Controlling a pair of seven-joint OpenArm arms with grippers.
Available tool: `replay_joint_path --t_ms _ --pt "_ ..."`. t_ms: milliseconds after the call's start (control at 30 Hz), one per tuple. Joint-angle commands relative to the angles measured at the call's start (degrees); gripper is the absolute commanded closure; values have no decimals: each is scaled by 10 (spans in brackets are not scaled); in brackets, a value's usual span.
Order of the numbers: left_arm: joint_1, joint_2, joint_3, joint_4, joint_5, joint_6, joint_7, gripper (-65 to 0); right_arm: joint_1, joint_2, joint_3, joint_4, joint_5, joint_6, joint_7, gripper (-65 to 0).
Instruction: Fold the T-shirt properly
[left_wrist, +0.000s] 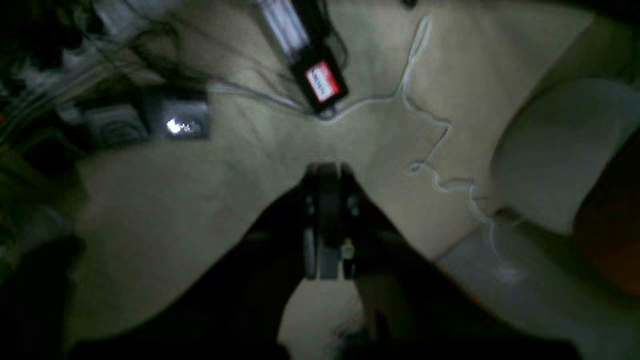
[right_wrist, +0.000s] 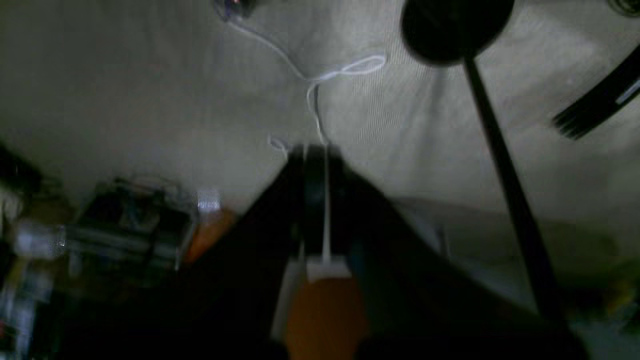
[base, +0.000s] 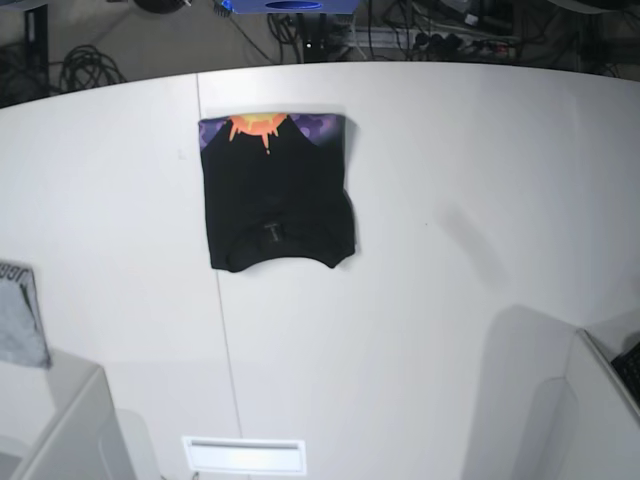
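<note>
A: Where's the T-shirt (base: 276, 192)?

B: Folded into a compact block on the white table (base: 450, 200), far side, left of centre in the base view. Orange and purple print shows along its far edge, collar at the near edge.

A: Grippers?

B: Left gripper (left_wrist: 327, 172) clenched, nothing in it. Right gripper (right_wrist: 315, 152) clenched too, empty. Both wrist views are dark and blurred. Neither arm shows in the base view.

A: Anything else?

B: Grey lettered item (base: 20, 315) at the left edge, well apart from the shirt.

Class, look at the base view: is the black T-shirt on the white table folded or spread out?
Folded. The T-shirt lies as a compact rectangle on the table, no sleeves sticking out, with a strip of orange and purple print showing along its far edge.
</note>
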Motion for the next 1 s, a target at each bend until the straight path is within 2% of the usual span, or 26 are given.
replay_joint_path --t_ms 0,67,133,200,300,400,467,633,967 --pt "-12 6 0 -31 -6 -2 -22 0 14 5 -9 -43 2 2 22 0" --pt "-45 17 0 -101 -6 24 -64 0 54 -7 -26 -131 2 2 75 0" --pt "-89 27 6 -195 -5 66 -121 0 95 -20 -36 -238 2 2 154 0" --pt "-132 34 6 -292 -5 87 -173 0 129 -31 -37 -328 2 2 242 0" --pt "-205 39 5 -424 -5 91 -241 0 168 -52 -35 -441 2 1 375 0" --pt "-262 39 0 -477 -5 91 -265 0 193 -75 -34 -499 2 -2 470 0" --pt "-280 37 0 -477 -5 91 -267 0 207 -89 -34 -503 2 -2 489 0" --pt "-302 39 6 -476 -2 91 -269 0 221 -125 -34 -503 3 -2 489 0" --pt "-299 36 7 -476 -1 91 -269 0 221 -122 -34 -502 3 -2 490 0"
